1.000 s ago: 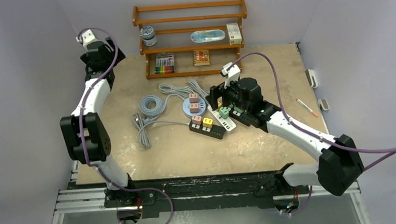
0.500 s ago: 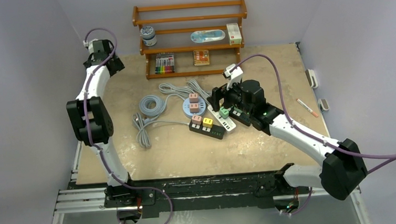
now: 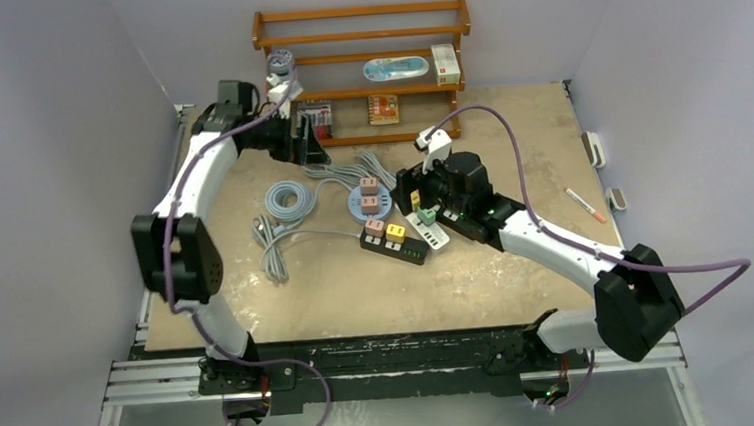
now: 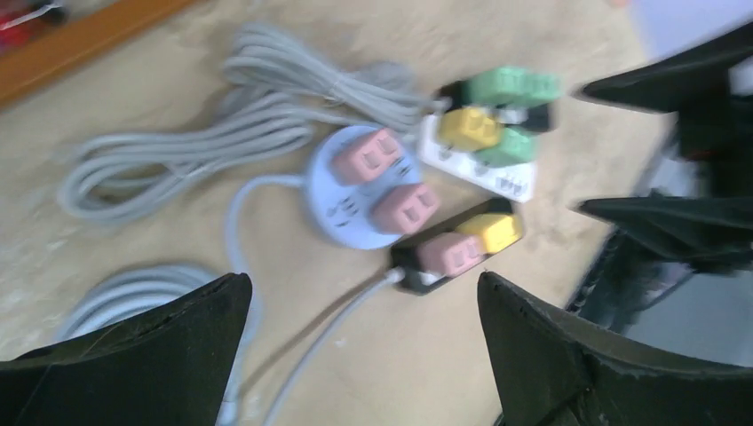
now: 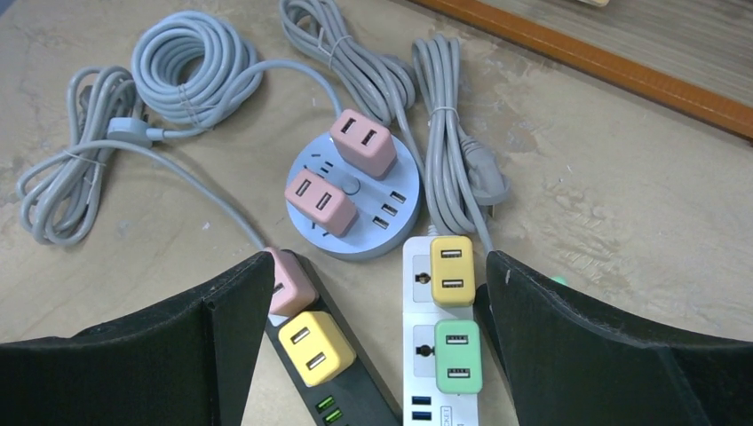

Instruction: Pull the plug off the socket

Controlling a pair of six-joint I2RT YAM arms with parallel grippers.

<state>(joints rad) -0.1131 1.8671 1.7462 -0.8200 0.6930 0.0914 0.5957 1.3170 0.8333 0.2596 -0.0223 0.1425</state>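
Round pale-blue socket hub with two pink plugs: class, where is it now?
Top external view: the round pale-blue socket hub lies centre-frame, coiled grey cable to its left, white power strip to its right, black power strip just below it.

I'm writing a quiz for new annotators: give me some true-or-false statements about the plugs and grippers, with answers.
1. The round socket hub holds two pink plugs. True.
2. The white power strip carries a yellow plug and a green plug. True.
3. The right gripper is shut on a plug. False: it is open, gripping nothing.
4. The black power strip has no plugs. False: a pink adapter and a yellow adapter sit in it.
5. The left gripper is open. True.
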